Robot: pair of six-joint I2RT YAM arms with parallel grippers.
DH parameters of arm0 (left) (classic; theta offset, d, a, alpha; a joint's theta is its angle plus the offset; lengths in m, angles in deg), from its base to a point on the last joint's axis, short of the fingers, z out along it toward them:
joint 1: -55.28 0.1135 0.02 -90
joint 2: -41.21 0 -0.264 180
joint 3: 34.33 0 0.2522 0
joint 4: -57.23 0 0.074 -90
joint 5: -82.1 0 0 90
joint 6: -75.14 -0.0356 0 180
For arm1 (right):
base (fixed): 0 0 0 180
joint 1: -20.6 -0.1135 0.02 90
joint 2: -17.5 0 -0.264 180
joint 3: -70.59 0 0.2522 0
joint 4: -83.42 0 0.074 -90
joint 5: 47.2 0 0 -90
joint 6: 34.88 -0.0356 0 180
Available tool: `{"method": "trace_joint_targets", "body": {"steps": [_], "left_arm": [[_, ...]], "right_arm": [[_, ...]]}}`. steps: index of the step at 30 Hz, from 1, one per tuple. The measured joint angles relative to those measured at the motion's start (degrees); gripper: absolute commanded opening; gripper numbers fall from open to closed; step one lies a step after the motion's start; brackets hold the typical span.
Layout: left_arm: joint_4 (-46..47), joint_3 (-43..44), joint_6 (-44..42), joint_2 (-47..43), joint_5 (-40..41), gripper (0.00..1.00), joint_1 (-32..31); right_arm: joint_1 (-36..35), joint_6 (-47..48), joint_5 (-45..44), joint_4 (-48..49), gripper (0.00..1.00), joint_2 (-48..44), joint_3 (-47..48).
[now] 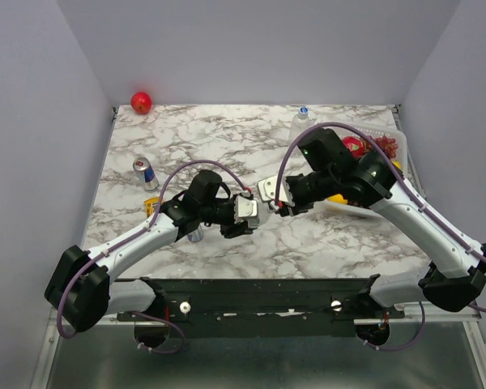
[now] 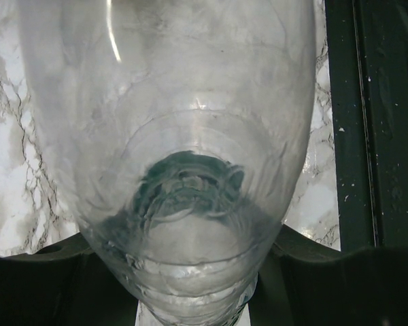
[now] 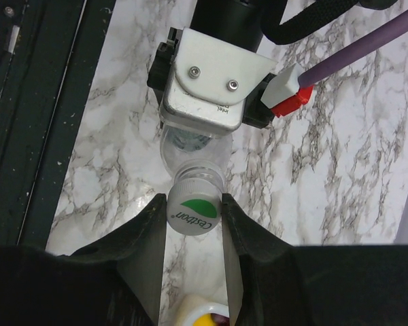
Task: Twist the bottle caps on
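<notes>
A clear plastic bottle [image 2: 170, 136] fills the left wrist view, and my left gripper [image 2: 190, 285] is shut on its body, holding it sideways above the marble table. In the right wrist view the bottle's neck [image 3: 194, 159] points at me. The white cap with the green mark [image 3: 194, 212] sits on that neck, and my right gripper [image 3: 194, 219] is shut on the cap, one finger on each side. From the top, both grippers meet at mid-table, left [image 1: 241, 217] and right [image 1: 277, 203]. A second bottle [image 1: 301, 126] with a blue-white cap [image 1: 303, 109] stands at the back.
A silver-blue can [image 1: 144, 172] stands at the left and another can [image 1: 194, 235] is partly hidden under my left arm. A red ball-like fruit [image 1: 141, 102] lies in the far left corner. A white tray [image 1: 393, 142] of fruit is at the right. A black rail [image 1: 251, 296] runs along the near edge.
</notes>
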Motion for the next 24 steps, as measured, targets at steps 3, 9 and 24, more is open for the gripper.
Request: {"method": "trace_joint_targets", "body": {"steps": [3, 9, 24], "left_arm": [[-0.37, 0.0, 0.02, 0.0, 0.46, 0.0, 0.09], [-0.55, 0.0, 0.22, 0.0, 0.92, 0.0, 0.33], [-0.07, -0.02, 0.37, -0.04, 2.43, 0.0, 0.33]], "right_arm": [[-0.33, -0.04, -0.98, 0.92, 0.31, -0.13, -0.63], [-0.59, -0.28, -2.4, 3.1, 0.31, -0.46, -1.68], [-1.16, -0.42, -4.33, 5.31, 0.29, -0.76, -3.43]]}}
